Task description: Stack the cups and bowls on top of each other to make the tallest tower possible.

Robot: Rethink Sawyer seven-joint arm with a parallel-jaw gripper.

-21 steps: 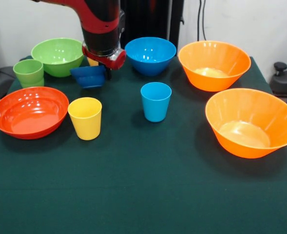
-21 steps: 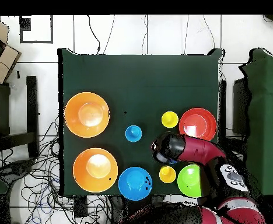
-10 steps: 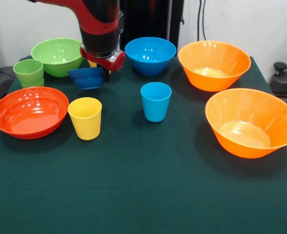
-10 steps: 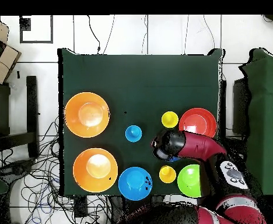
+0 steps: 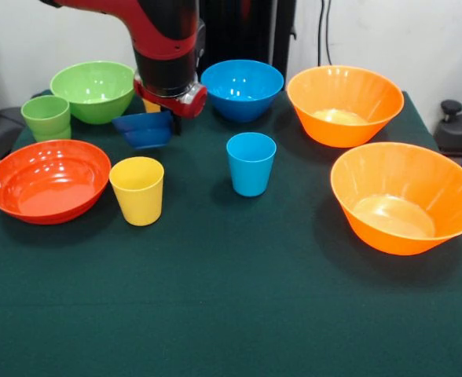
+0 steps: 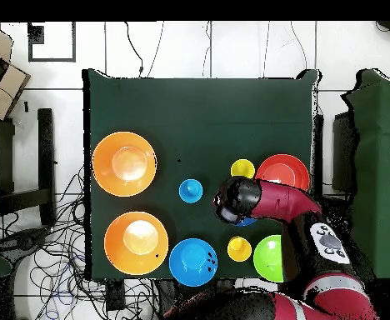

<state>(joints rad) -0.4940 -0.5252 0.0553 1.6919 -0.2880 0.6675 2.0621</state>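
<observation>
Gripping the small dark blue bowl, my claw hangs above the table. I should keep it level and centre it over the red-orange bowl.

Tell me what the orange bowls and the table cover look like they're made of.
The two orange bowls look like glossy molded plastic: bright highlights sit in their bottoms and the thin walls glow slightly. The table cover looks like dark green matte cloth, felt perhaps, showing no shine.
</observation>
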